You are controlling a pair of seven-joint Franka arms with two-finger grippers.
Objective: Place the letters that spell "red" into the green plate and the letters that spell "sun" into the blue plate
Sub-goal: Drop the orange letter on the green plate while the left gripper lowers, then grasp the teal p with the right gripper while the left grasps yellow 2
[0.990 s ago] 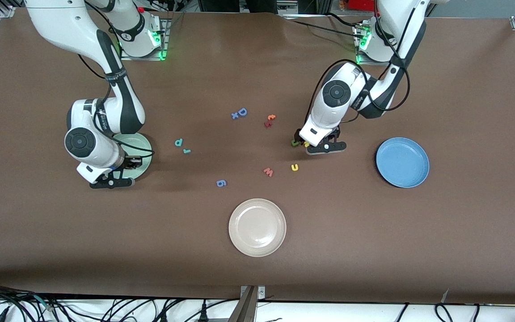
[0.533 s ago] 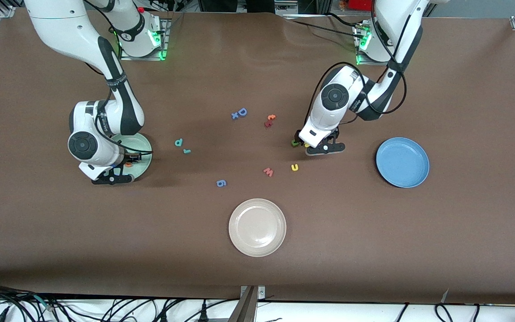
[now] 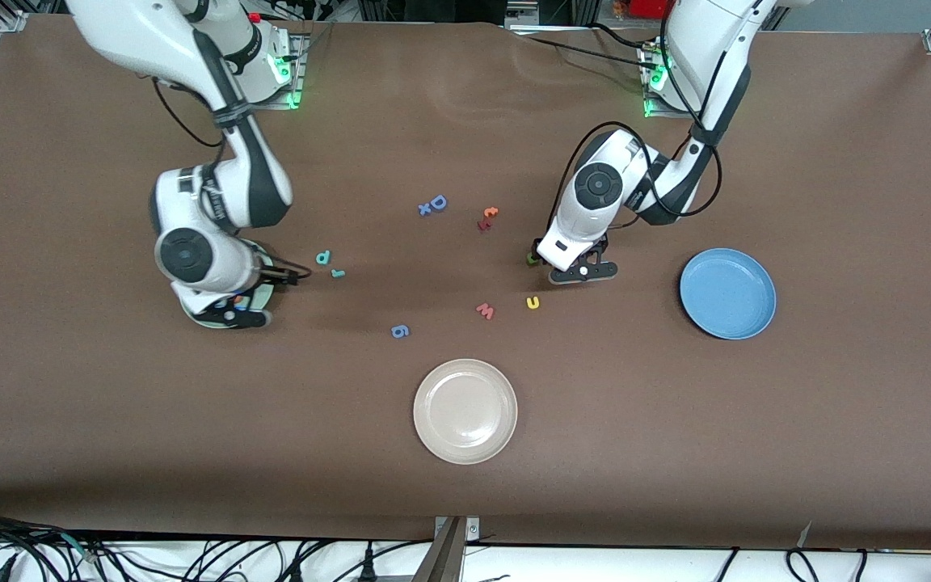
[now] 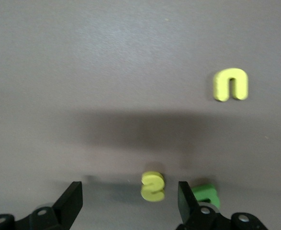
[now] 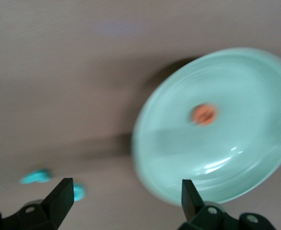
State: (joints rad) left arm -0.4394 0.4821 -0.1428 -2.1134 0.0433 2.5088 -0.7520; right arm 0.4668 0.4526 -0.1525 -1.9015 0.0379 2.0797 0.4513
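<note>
Right end effector (image 3: 233,311) is hanging over the green plate (image 5: 217,124), fingers spread wide and holding nothing. That plate is sitting toward the right arm's end of the tabletop (image 3: 465,121) and is carrying one orange letter (image 5: 205,114) near its middle. Teal "d" (image 3: 322,258) and teal "r" (image 3: 338,273) are lying on the tabletop just beside the green plate, toward the centre.

Left end effector (image 3: 572,271) is sitting low over the tabletop with its fingers open, not gripping anything; the yellow "s" (image 4: 152,186) is lying between the fingers, and the green letter (image 4: 207,194) is just outside one finger. Another yellow letter (image 3: 532,302) is lying nearer the front camera than these two.

Blue plate (image 3: 727,293), toward the left arm's end, is showing nothing in it. Beige plate (image 3: 465,411), nearest the front camera, is likewise showing nothing in it.
</note>
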